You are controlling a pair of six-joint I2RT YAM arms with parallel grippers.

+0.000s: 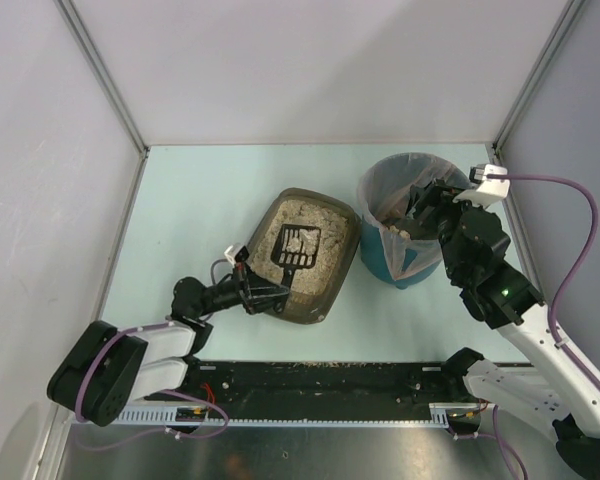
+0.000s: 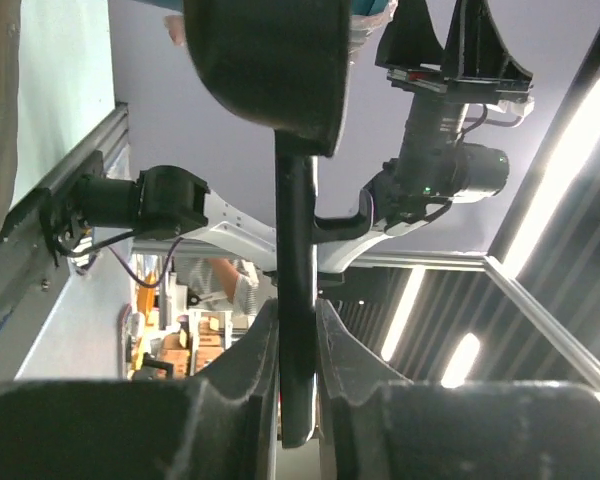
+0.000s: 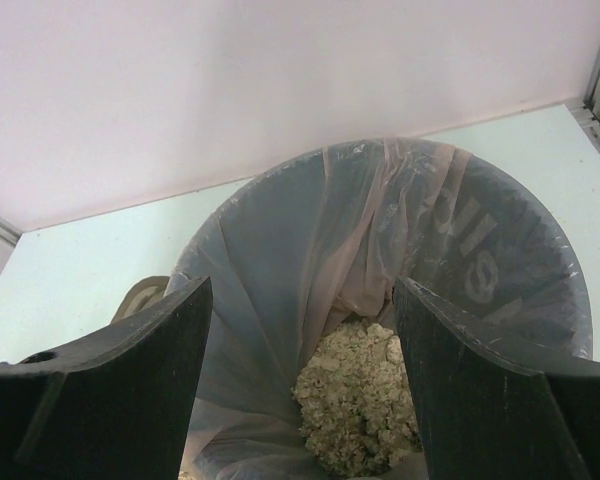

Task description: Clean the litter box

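Observation:
The litter box, a dark brown tray of beige litter, lies tilted at the table's middle. My left gripper is shut on the handle of a black slotted scoop. The scoop's head hangs over the litter with pale clumps on it. In the left wrist view the scoop handle is pinched between the fingers of the left gripper. My right gripper hovers open over the teal bin. In its wrist view the right gripper has only the bag liner and dumped litter between its fingers.
The bin stands right of the litter box, almost touching it. A corner of the tray shows beside the bin. Grey walls close the table at the back and both sides. The right arm shows in the left wrist view.

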